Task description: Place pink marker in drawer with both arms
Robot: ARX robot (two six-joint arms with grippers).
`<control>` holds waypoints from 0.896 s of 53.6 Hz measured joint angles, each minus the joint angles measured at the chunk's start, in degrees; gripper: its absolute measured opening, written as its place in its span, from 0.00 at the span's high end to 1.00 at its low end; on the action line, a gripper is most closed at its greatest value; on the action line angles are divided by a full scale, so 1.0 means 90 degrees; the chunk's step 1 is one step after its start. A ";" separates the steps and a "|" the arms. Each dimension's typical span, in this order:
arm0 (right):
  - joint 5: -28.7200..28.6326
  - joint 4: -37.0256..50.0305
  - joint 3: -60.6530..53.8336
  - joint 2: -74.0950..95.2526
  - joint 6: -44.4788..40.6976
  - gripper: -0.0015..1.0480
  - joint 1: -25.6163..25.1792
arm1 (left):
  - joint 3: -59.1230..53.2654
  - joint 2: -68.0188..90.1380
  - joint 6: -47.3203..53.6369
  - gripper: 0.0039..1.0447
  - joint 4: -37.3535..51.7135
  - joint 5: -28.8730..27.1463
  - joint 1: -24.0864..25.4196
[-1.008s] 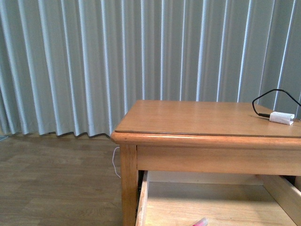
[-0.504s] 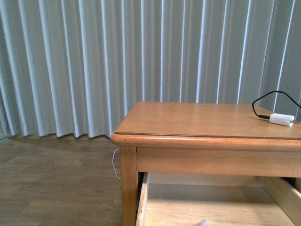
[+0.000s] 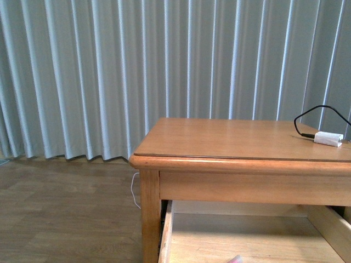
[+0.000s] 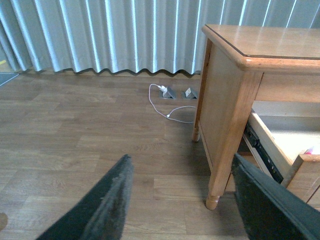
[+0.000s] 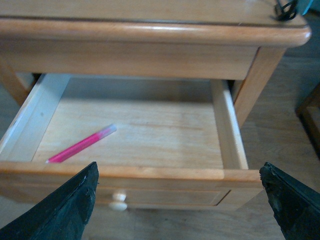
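**The marker is in the drawer, and both grippers are empty**

Front view: the table [image 3: 236, 137] stands before a grey curtain, and a white adapter [image 3: 328, 138] lies on its far corner. Under the top, the drawer [image 3: 219, 235] is pulled out. Only a tiny tip of the pink marker [image 3: 236, 259] peeks in at the bottom edge. A second ago more of it showed, so the marker now sits lower in the picture.

Left wrist view: the left gripper [image 4: 182, 190] is wide open and holds nothing. It hangs over the floor, beside the table leg and apart from the drawer. A white cable [image 4: 167, 107] lies on the floor.

Right wrist view: the right gripper [image 5: 179, 190] is also wide open and empty. It hovers in front of the drawer, above the knob [image 5: 118, 199]. The pink marker [image 5: 82, 144] lies flat on the pale drawer floor, near one side wall, and nothing touches it.

The putting-in part looks done. The drawer is open, so pushing it shut may come next.
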 joint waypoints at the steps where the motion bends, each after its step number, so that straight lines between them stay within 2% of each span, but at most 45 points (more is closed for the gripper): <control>1: 0.0019 0.0010 -0.0002 0.0015 -0.0022 0.09 0.0007 | 0.0000 0.0000 0.0000 0.38 0.0000 0.0000 0.0000; 5: -0.0192 -0.0355 -0.0002 0.0393 -0.0311 0.09 -0.0053 | 0.0000 0.0000 0.0000 0.20 0.0000 0.0000 0.0000; 10: -0.0605 -0.0532 -0.0019 0.1127 -0.0675 0.09 -0.0182 | 0.0000 0.0000 0.0002 0.04 0.0000 0.0000 0.0000; 16: -0.0877 -0.0134 -0.0087 0.1996 -0.0979 0.09 -0.0294 | 0.0000 0.0000 0.0002 0.06 0.0000 0.0000 0.0000; 28: -0.0874 0.2195 -0.0165 0.4099 -0.1013 0.09 -0.0491 | 0.0000 0.0000 0.0002 0.06 0.0000 0.0000 0.0000; 38: -0.0886 0.3759 -0.0019 0.5306 -0.1027 0.09 -0.0617 | 0.0000 0.0000 0.0002 0.06 0.0000 0.0000 0.0000; 48: -0.0848 0.4602 0.0792 0.6280 -0.1001 0.09 -0.0695 | 0.0000 0.0000 0.0002 0.06 0.0000 0.0000 0.0000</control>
